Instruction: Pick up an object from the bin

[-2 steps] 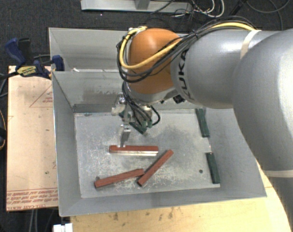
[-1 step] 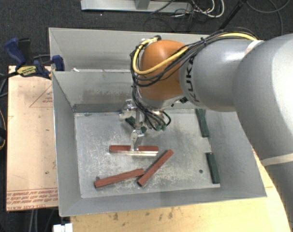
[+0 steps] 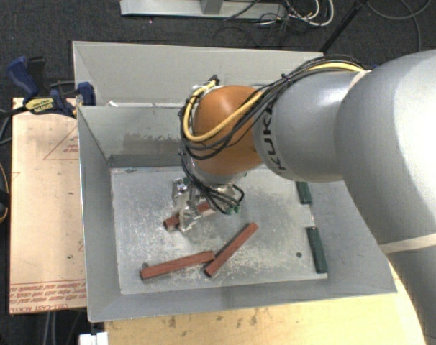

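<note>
Two reddish-brown sticks, the flat stick (image 3: pixel 176 266) and the slanted stick (image 3: pixel 231 249), lie end to end in a shallow V on the floor of the grey bin (image 3: pixel 96 192), a little below the gripper (image 3: pixel 182 218). From my remote desk I see the gripper down at floor level under the arm's orange cover (image 3: pixel 221 131). A small brown piece (image 3: pixel 171 223) lies right at the gripper's lower left tip. Whether the gripper is open or closed, and whether it has that piece, I cannot tell from here. Two dark green bars (image 3: pixel 316 249) lie well to the gripper's right, out of play.

I judge this to be the grasping step: the descent is done and nothing is yet raised off the floor. The next move calls for a firm close on the small piece. After that comes a straight lift, keeping clear of the sticks below the gripper. I would check at once that the piece rises with it.
</note>
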Available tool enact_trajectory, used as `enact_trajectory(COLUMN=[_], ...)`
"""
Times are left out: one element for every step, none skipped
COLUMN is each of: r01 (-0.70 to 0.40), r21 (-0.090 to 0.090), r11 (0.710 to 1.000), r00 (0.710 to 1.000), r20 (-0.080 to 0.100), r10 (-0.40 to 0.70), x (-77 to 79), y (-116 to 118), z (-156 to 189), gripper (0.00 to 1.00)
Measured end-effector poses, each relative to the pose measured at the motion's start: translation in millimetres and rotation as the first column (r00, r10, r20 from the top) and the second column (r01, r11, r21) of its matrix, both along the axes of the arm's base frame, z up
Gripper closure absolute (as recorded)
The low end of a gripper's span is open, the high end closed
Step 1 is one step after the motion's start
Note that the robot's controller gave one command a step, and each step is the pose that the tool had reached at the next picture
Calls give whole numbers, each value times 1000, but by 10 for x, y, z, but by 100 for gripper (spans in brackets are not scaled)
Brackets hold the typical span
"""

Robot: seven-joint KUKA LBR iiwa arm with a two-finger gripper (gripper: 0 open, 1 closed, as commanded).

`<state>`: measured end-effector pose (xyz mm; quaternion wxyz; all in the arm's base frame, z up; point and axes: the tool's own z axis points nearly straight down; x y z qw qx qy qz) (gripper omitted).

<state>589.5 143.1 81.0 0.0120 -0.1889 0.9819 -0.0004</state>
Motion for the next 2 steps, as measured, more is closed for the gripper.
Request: enact_trajectory(r01=[1,18], r21=[0,-2], r11=[1000,1000], r00=[1000,1000], r20=[0,-19], r10=[-1,-18], x=[0,105], y=[-1,-165], z=[0,1478], gripper=[100,100])
